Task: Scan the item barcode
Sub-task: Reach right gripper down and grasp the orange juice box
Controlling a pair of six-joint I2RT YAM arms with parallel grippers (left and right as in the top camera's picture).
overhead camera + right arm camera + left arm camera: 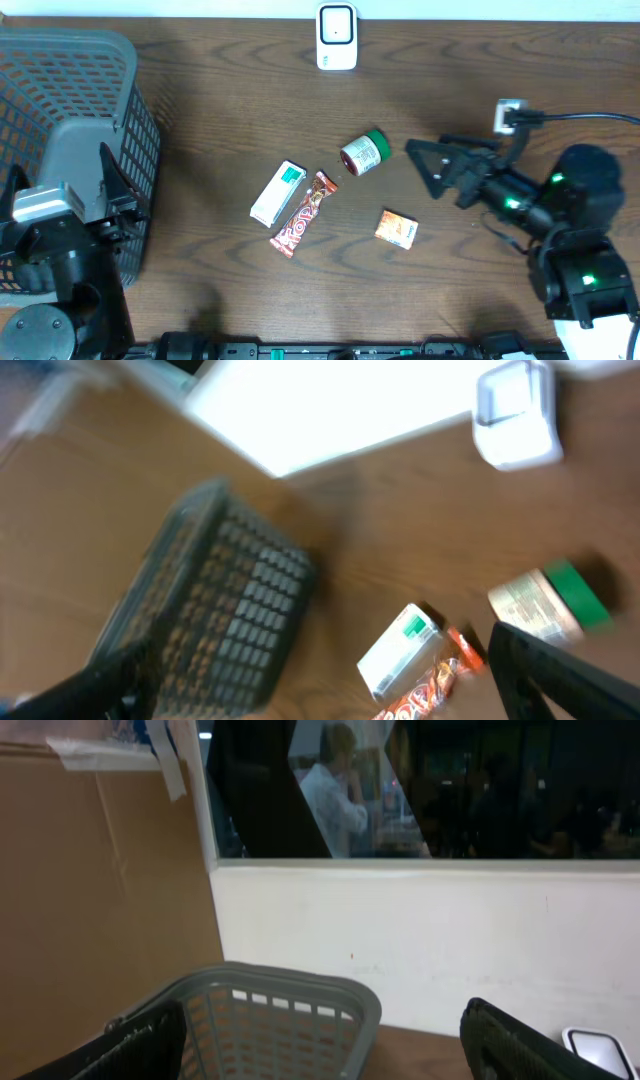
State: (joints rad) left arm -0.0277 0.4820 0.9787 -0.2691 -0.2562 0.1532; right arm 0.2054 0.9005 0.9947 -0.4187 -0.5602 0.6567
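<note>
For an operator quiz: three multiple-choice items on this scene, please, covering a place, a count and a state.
1. The white scanner stands: A at the far edge of the table; B at its near edge; C among the items.
2. Small items on the table: A two; B four; C six.
3. The right gripper is: A open, empty; B shut on an item; C shut, empty.
Answers: A, it sits by the top edge overhead; B, box, candy bar, jar, packet; A, its jaws stand apart around nothing.

White scanner (337, 36) at far edge; green-capped jar (364, 153) (probably on side) central.
</note>
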